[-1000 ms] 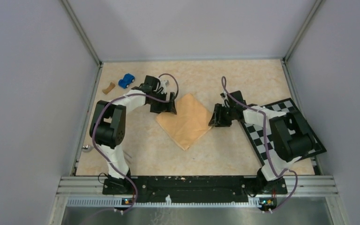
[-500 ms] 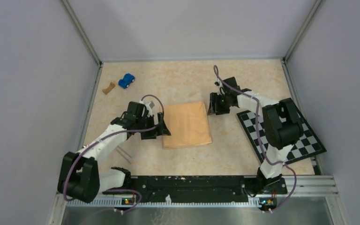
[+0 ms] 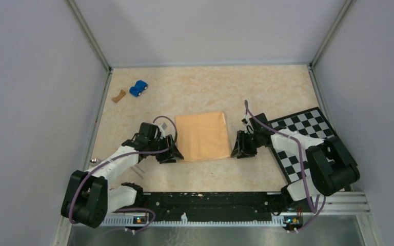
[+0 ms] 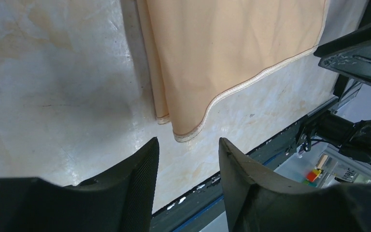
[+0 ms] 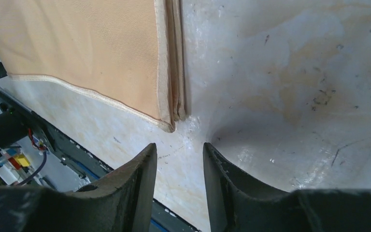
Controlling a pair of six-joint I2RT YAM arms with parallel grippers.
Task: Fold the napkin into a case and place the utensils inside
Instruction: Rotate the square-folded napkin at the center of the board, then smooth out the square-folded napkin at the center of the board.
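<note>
Left gripper (image 4: 187, 151): jaws parted, nothing between them, low over the table (image 4: 53, 72). Just ahead of the gap is one near corner of the napkin (image 4: 232, 48), which lies flat, folded in layers with hemmed edges stacked.

Right gripper (image 5: 178, 153): jaws likewise apart and empty, the napkin's other near corner just ahead of the tips.

Checkerboard (image 3: 303, 138) lies behind this gripper, under its arm.

Blue toy car (image 3: 139, 87) well beyond the left gripper.

Our left arm (image 3: 115, 160) and right arm (image 3: 287, 135) share white links, bulky black joints and a looping purple cable (image 3: 248, 110); black, finely ribbed fingers (image 4: 130, 193) end each.
</note>
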